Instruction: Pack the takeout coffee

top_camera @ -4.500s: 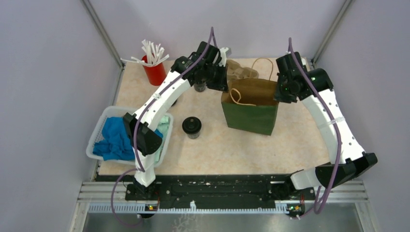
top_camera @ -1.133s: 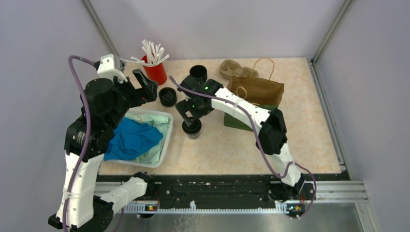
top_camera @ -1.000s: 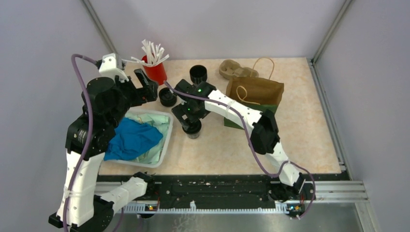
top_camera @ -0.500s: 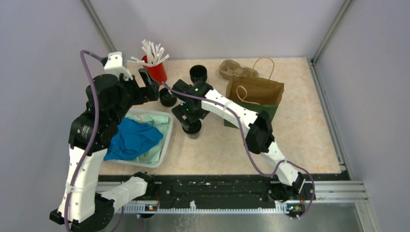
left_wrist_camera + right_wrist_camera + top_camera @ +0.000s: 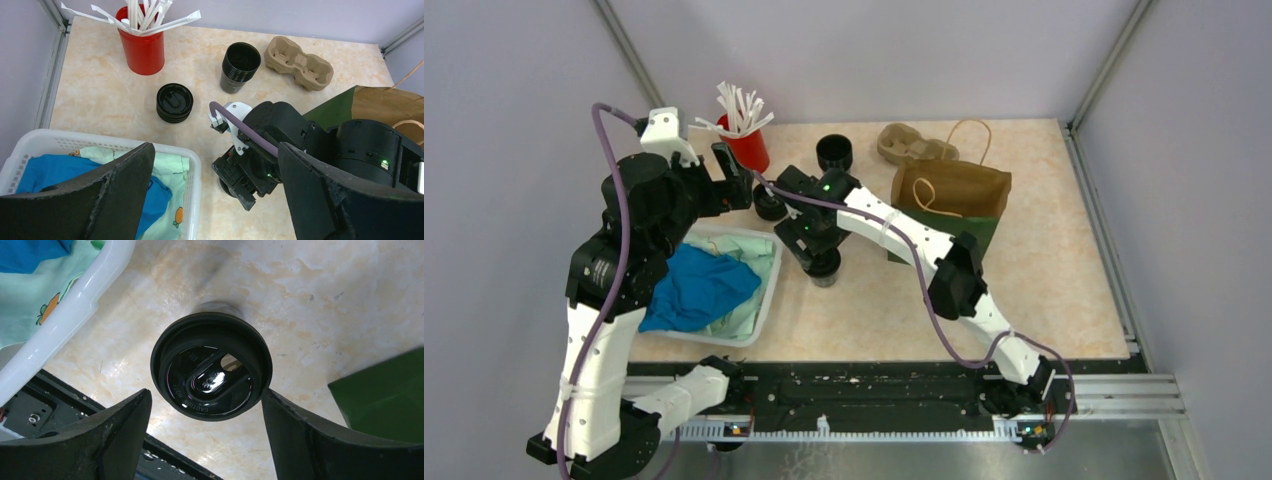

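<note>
Takeout coffee [image 5: 212, 375], a small black tapered cup with a round lid, is standing on the beige table [image 5: 1044, 250] between the white plastic basket [image 5: 774, 272] and the green paper bag [image 5: 984, 235]. The right gripper [image 5: 206, 392] is straddling it, unclenched, apparently lining up a grasp. The left gripper [image 5: 216, 150] is hovering spread wide, off to one side.

Top external: fixed, high behind arm bases, looks down and forward over whole table [image 5: 1044, 290]; farthest, widest view
Left wrist: raised beside basket [image 5: 195, 165], looks down across table's far half; mid range; left gripper fingers [image 5: 125, 195] frame lower corners
Right wrist: looks straight down, very close on takeout coffee [image 5: 211, 371]; right gripper fingers [image 5: 100, 435] at lower corners
Shared: basket rim, green bag [image 5: 954, 195] in all three views
</note>
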Available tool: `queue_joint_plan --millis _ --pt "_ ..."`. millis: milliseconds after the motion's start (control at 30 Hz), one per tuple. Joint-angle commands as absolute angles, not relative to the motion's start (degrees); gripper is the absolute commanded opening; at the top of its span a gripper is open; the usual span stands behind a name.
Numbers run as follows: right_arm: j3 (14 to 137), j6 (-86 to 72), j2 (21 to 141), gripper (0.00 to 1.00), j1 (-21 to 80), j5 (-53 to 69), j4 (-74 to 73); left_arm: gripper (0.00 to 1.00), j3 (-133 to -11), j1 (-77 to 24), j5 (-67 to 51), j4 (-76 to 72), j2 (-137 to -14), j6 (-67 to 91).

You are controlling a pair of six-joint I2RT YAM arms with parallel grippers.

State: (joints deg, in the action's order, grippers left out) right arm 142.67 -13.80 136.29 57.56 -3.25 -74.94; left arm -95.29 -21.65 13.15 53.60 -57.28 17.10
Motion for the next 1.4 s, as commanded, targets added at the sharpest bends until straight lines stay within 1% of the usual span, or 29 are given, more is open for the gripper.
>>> queue_joint_plan --millis 0,467,567,700,867,1033,1200,1367 --pt "145.28 -13.11 138.02 0.79 58.23 -2.64 -75.07 0.98 -95.83 -21.44 13.54 51.31 -57.13 16.17" --pt "145.56 -12.41 139.23 0.78 58.62 -4.02 -75.53 0.98 -95.97 -21.41 13.65 51.53 -57.25 15.82" --pt "145.42 -12.02 139.26 0.74 58.83 -5.06 -75.67 0.98 -96.01 -21.39 13.75 51.53 -57.22 15.69" --pt "144.98 -11.67 139.07 0.72 59.11 -6.24 -75.85 0.98 -95.89 -21.37 13.70 51.55 -57.23 15.64" --pt "145.24 -11.57 138.80 0.64 59.23 -7.33 -75.95 0.98 -95.89 -21.40 13.59 51.43 -57.22 15.56" --pt "146.27 -11.69 137.60 0.62 59.23 -7.88 -75.53 0.98 -95.92 -21.41 13.49 51.34 -57.17 15.69" --pt "145.13 -11.65 132.60 0.61 59.24 -7.22 -72.30 0.98 -96.53 -21.38 13.11 51.29 -57.26 16.05" --pt "140.64 -11.87 122.05 0.59 59.23 -8.76 -67.89 0.98 -95.68 -21.43 13.15 49.87 -56.56 17.88"
